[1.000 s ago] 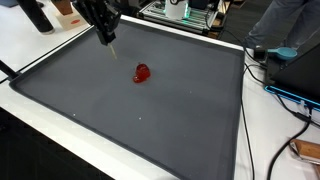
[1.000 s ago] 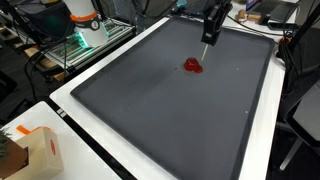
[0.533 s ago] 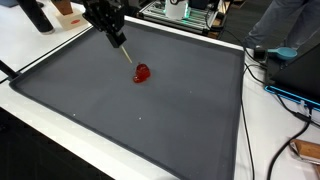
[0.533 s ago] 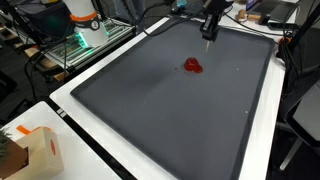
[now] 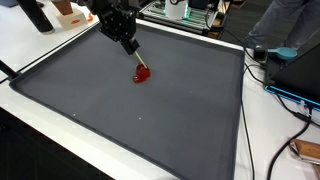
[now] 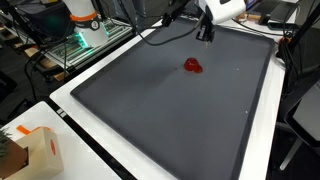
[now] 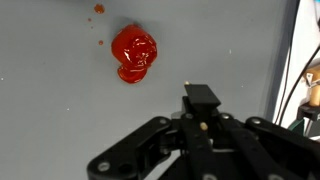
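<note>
A glossy red blob point(image 5: 142, 73) lies on the dark grey mat point(image 5: 150, 125) toward its far side, and shows in both exterior views point(image 6: 192, 66). My gripper point(image 5: 127, 40) hangs above and behind it, shut on a thin tan stick point(image 5: 141, 65) that slants down, its tip in the air, short of the blob. The tip does not touch the blob. In the wrist view the blob point(image 7: 133, 52) sits up and left of my shut gripper point(image 7: 203, 112), with a few small red specks point(image 7: 98, 9) beyond it. Only a tan dot of the stick shows between the black fingers there.
The mat has a black raised border point(image 5: 240, 100) on a white table. Cables point(image 5: 285, 95) trail at one side. A cardboard box point(image 6: 28, 150) stands off the mat's corner, and an equipment rack point(image 6: 85, 35) stands behind the table.
The gripper has swung along the mat's far edge and tilted. The stick's tip, which was away from the red blob, is still short of it. The blob has not moved.
</note>
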Available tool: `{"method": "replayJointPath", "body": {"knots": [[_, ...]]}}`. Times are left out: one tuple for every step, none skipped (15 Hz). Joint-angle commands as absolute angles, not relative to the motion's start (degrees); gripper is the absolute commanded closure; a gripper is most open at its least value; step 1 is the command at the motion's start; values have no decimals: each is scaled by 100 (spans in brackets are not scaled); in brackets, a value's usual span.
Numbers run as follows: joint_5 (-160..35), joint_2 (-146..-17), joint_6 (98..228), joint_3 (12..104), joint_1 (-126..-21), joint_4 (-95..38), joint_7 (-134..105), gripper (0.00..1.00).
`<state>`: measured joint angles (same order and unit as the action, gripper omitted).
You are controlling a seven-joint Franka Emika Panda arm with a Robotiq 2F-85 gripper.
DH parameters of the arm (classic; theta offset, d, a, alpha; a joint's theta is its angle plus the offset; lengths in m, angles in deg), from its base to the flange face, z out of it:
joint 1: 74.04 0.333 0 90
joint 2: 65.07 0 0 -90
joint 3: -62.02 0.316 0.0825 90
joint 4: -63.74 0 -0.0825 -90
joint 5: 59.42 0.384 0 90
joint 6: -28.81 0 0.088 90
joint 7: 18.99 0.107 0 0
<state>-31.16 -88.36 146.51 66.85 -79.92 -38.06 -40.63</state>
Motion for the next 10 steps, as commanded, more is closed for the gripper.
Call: {"method": "replayJointPath", "body": {"knots": [[-2953, -8689, 15240, 6758, -7911, -4336, -3954, 97], [-2944, -8698, 15320, 6785, -7901, -4387, -3924, 97], [-2925, -8702, 15529, 6795, -7870, -4475, -3817, 97], [-2916, -8713, 15621, 6826, -7867, -4524, -3788, 97], [-2864, -8732, 15696, 6869, -7887, -4564, -3807, 97], [-2832, -8742, 15762, 6897, -7896, -4604, -3791, 97], [-2747, -8751, 15833, 6941, -7925, -4644, -3845, 97], [-2680, -8757, 15902, 6962, -7929, -4681, -3850, 97], [-2618, -8755, 15984, 6977, -7929, -4724, -3848, 97], [-2574, -8752, 16084, 6977, -7911, -4764, -3798, 97]]}}
